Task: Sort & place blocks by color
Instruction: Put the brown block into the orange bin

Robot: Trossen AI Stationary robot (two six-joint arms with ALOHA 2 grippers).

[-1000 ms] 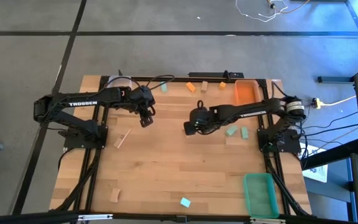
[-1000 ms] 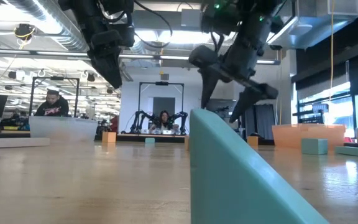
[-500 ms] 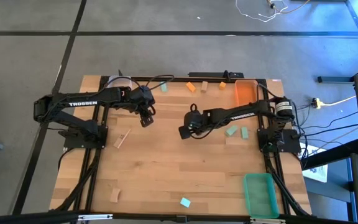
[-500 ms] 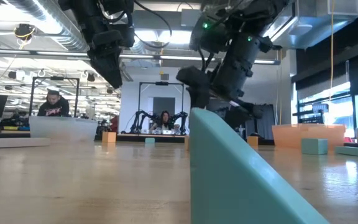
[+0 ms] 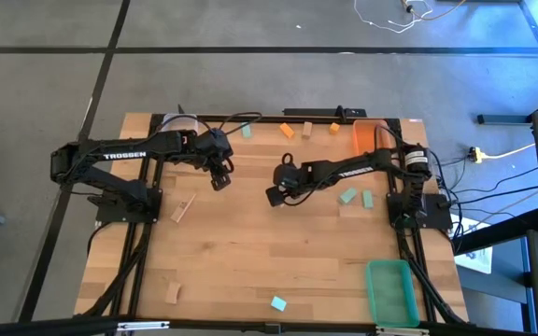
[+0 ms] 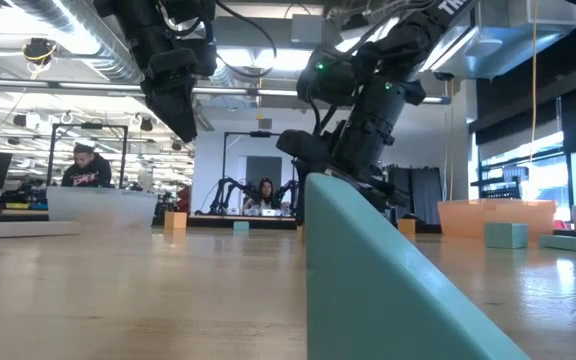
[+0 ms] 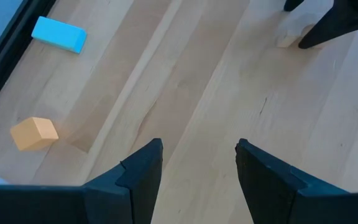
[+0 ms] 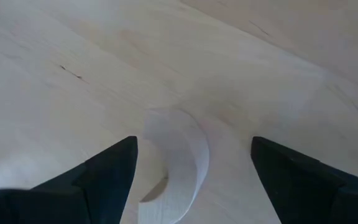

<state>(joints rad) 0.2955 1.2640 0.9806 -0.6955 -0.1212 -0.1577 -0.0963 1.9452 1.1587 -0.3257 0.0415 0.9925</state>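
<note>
- The right gripper (image 5: 271, 196) is hanging low over the middle of the table (image 5: 250, 261), its fingers spread wide apart with a pale wood block (image 8: 173, 165) lying between them on the tabletop — nothing is being clamped.
- In the left wrist view that same pale block (image 7: 289, 38) is showing near the far dark fingertips of the right arm.
- The left gripper (image 5: 219, 181) is hovering above the table's back-left part, its fingers standing apart and holding nothing; bare wood is showing between them (image 7: 194, 180).
- Near the left gripper, an orange cube (image 7: 35, 134) and a teal bar (image 7: 58, 35) are sitting on the table by its back edge.
- More orange blocks (image 5: 288, 131) are lying along the back edge, just beside the orange bin (image 5: 370, 138) in the back-right corner.
- Two teal blocks (image 5: 347, 196) are resting side by side on the right, near the right arm's base.
- A pale wood bar (image 5: 184, 209) is lying on the left side, and another pale block (image 5: 171, 292) is sitting near the front-left corner.
- A lone teal block (image 5: 278, 302) is sitting at the front edge — it is filling much of the low view (image 6: 388, 280) — well apart from the green bin (image 5: 389, 291) in the front-right corner.
- A clear bin (image 5: 177, 122) is standing at the back-left corner.
</note>
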